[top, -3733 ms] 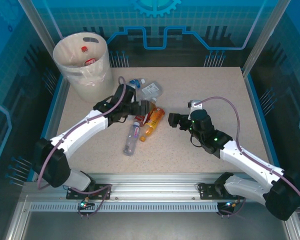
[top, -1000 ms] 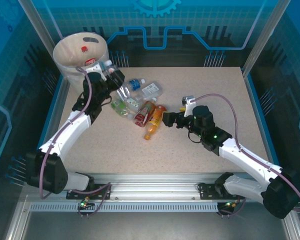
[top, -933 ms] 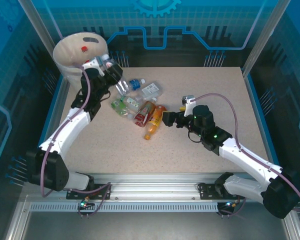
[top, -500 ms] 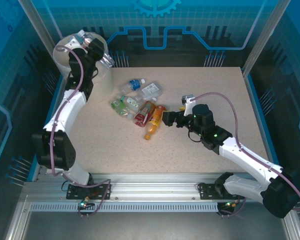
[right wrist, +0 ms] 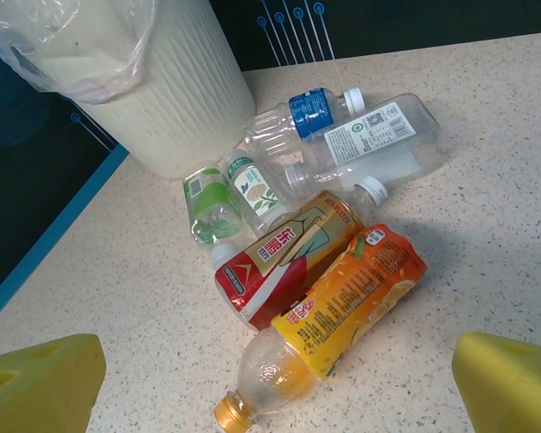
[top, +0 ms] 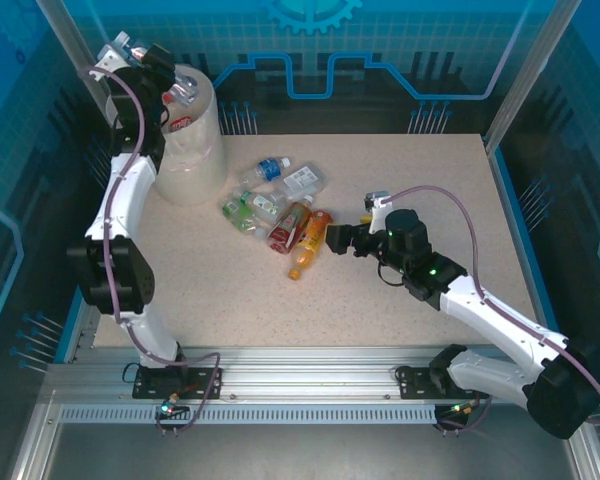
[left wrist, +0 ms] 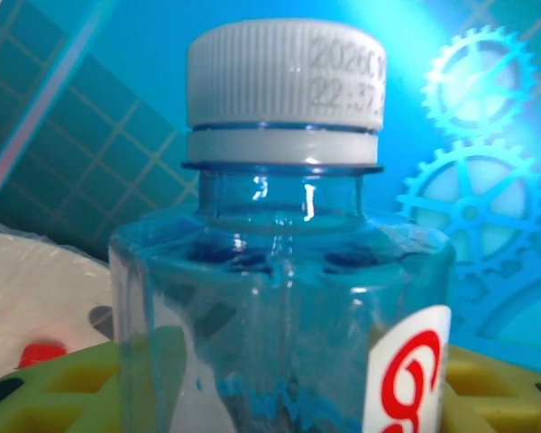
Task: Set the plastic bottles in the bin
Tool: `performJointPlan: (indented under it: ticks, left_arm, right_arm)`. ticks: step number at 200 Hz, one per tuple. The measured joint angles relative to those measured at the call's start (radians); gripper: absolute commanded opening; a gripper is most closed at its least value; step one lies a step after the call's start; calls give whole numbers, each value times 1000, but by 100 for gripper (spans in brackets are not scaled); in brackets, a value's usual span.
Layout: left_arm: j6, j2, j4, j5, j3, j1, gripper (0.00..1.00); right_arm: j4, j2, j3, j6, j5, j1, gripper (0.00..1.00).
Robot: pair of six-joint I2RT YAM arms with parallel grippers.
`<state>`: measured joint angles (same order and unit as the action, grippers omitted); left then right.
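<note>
My left gripper is raised above the far left rim of the cream-white bin, shut on a clear bottle with a white cap and a red-on-white label, held between yellow fingers. Inside the bin lie a red cap and a red label. Several bottles lie piled mid-table: the orange one nearest, a red-labelled one, a green one, a blue-labelled one and a flat clear one. My right gripper stands open just right of the orange bottle, empty.
The bin stands at the table's far left corner, its clear liner folded over the rim. Blue walls and metal posts enclose the speckled table. The pile lies between the bin and my right gripper.
My left arm has swung the clear bottle up from beside the pile to above the bin's far left rim. The right arm moved slightly toward the pile, then held still.
</note>
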<state>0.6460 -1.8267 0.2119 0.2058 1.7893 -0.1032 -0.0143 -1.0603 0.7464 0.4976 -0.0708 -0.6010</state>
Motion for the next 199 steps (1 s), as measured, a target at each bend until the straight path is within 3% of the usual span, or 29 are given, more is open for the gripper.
performJointPlan:
  ticks: [28,65,94,161,199]
  left_arm:
    - [-13,-100,-77,11,99,-5,59]
    - [-43,-167,-148,25,151,-5,70]
    - [-57,-189,-182,-26,187,-5,78]
    - [-77,-171,-245,-142,204,-4,86]
    - [-77,-23,-254,-207,63,6,90]
  right_arm:
    - [7,-1,2,1,0,0,100]
    - [23,-12,8,3,0,0,100]
    - [31,-23,22,3,1,0,100]
    - [44,-92,51,54,-12,0,100]
    - [54,-185,61,156,-57,-8,100]
